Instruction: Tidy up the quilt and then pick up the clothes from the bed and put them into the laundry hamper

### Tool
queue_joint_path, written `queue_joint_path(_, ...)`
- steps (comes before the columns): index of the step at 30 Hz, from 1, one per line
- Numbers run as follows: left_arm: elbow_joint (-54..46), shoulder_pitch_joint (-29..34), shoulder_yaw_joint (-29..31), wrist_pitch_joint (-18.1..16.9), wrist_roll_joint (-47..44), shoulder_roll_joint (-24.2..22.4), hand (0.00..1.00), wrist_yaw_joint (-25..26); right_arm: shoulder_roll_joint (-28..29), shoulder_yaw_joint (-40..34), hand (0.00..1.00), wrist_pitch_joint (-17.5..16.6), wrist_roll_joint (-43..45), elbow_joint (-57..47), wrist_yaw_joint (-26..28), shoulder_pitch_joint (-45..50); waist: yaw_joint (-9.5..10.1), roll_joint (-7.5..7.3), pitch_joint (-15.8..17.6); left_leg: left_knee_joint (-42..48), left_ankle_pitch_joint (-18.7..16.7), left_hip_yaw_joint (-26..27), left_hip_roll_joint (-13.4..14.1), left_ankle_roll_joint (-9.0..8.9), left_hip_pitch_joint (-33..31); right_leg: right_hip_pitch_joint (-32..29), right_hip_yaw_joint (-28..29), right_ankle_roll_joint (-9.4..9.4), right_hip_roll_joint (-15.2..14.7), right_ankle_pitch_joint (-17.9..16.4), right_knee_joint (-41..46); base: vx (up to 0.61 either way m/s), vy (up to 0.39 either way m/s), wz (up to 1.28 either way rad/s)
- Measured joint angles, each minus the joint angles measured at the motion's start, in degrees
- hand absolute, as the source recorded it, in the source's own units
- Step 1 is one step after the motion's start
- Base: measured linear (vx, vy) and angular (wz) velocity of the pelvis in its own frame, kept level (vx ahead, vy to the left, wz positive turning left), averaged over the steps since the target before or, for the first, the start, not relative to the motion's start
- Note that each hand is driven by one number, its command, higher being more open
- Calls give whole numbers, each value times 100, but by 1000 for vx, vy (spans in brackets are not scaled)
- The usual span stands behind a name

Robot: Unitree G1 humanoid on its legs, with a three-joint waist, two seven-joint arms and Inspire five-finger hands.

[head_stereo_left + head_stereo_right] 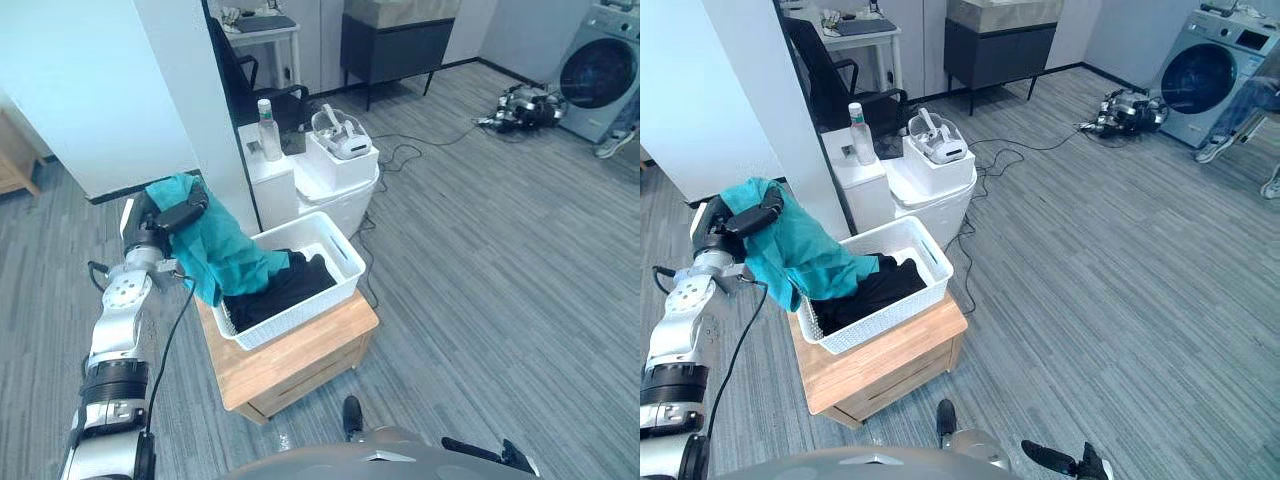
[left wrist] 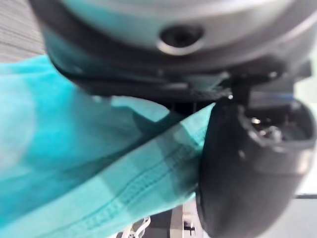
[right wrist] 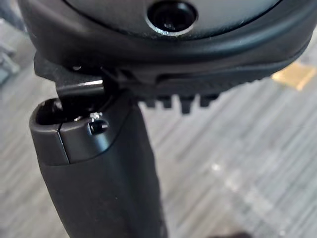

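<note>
Wooden table (image 1: 310, 345) carries the hamper (image 1: 345, 258); left hand (image 1: 170, 218), clenched on teal garment (image 1: 225, 255), should clear its rim before releasing

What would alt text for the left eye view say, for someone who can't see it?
The robot's left hand grips a teal garment that drapes over the edge of a white hamper holding black clothes. The hamper stands on a low wooden cabinet, with a clear bottle on a white unit behind.
</note>
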Motion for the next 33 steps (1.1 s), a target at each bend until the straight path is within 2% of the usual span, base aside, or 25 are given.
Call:
queue_joint_path(4, 203, -1, -18, -10, 269, -17, 0, -226, 174, 13, 100, -168, 146, 1, 65, -32, -21, -98, 127, 74, -43, -1, -29, 15, -83, -57, 41, 23, -41, 12, -1, -41, 74, -2)
queue_joint_path(5, 313, -4, -17, -24, 444, -23, 0, -274, 194, 61, 100, -182, 272, 3, 66, -85, -22, -140, 196, 143, -79, -1, -32, 11, -183, -135, 69, 29, -55, 14, -1, -50, 50, -4)
queue_joint_path(8, 676, -30, -91, -124, 459, -46, 0, -322, 177, 77, 100, -238, 480, 1, 52, -360, -78, -144, 521, 318, -126, -28, -77, 49, -514, -388, 99, 83, -132, 45, 1, -47, 53, -1)
queue_joint_path(9, 833, -33, -154, -127, 465, -78, 0, -329, 174, 79, 100, -255, 515, 1, 43, -473, -109, -115, 688, 367, -140, -27, -80, 49, -577, -440, 110, 87, -141, 81, 5, -19, 74, -2)
queue_joint_path(14, 1275, -133, -650, -129, 918, -373, 0, -384, 158, 310, 100, -268, 521, -29, 56, -723, -140, 13, 986, 378, -164, 91, -79, 46, -681, -590, 177, 48, -118, 166, 33, 54, 79, -12)
queue_joint_path(18, 1440, -456, -966, -130, 1279, -546, 0, -134, 154, 770, 100, -329, 521, -237, 89, -870, -151, -50, 1239, 415, -190, 243, -118, 68, -709, -659, 296, 96, -137, 205, 34, 5, 101, -13)
queue_joint_path(22, 1631, -987, -970, -131, 1332, -545, 0, 364, 127, 1083, 100, -346, 566, -637, 93, -960, -134, -131, 1516, 780, -363, 327, -49, 93, -1049, -900, 409, 103, -136, 256, 34, -63, 46, -13)
queue_joint_path(23, 1642, -1159, -973, -131, 1332, -545, 100, 471, 91, 1118, 100, -346, 680, -699, 90, -1011, -147, -116, 1642, 872, -403, 331, -22, 101, -1119, -936, 414, 110, -132, 267, 34, -28, 46, -8)
queue_joint_path(24, 1676, -1331, -973, -131, 1332, -540, 100, 545, 33, 1174, 100, -346, 723, -721, 85, -1060, -150, -96, 1762, 941, -444, 353, 9, 87, -1133, -939, 415, 108, -116, 272, 34, -18, 51, -8)
queue_joint_path(27, 1739, -1659, -983, -131, 1327, -499, 100, 714, -57, 1260, 100, -346, 751, -796, 76, -1103, -154, -67, 1840, 1013, -483, 444, 46, 77, -1228, -1045, 450, 105, -89, 310, 35, 14, 66, -12)
queue_joint_path(33, 1739, -1888, -981, -102, 1094, -439, 100, 981, -87, 1544, 100, -355, 841, -833, 86, -1106, -155, -61, 1873, 1106, -508, 685, 107, 70, -1178, -1063, 576, 109, -26, 317, 37, 43, 74, -13)
